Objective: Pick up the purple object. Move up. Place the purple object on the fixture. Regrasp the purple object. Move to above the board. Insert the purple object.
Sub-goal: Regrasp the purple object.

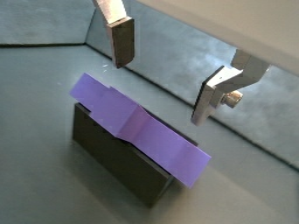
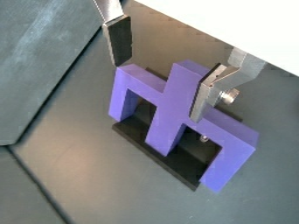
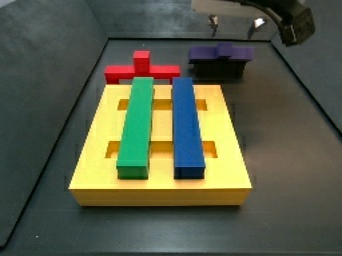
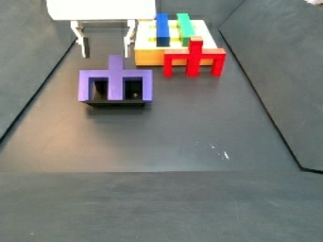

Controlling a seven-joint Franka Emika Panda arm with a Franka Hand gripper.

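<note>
The purple object (image 1: 140, 127) (image 2: 176, 114) rests on the black fixture (image 1: 111, 149) (image 2: 163, 157), with its central stub pointing up. In the side views the purple object (image 3: 221, 52) (image 4: 116, 85) and the fixture (image 3: 217, 70) (image 4: 116, 102) stand beside the yellow board (image 3: 160, 185) (image 4: 149, 55). My gripper (image 1: 160, 89) (image 2: 159, 89) (image 3: 238, 18) (image 4: 106, 47) hangs just above the piece. It is open, with one finger on each side of the stub and nothing between the pads.
A green bar (image 3: 138, 120) and a dark-blue bar (image 3: 187, 125) lie across the board's slots. A red cross-shaped block (image 3: 140, 68) (image 4: 194, 59) lies on the floor at the board's end. Dark walls enclose the grey floor.
</note>
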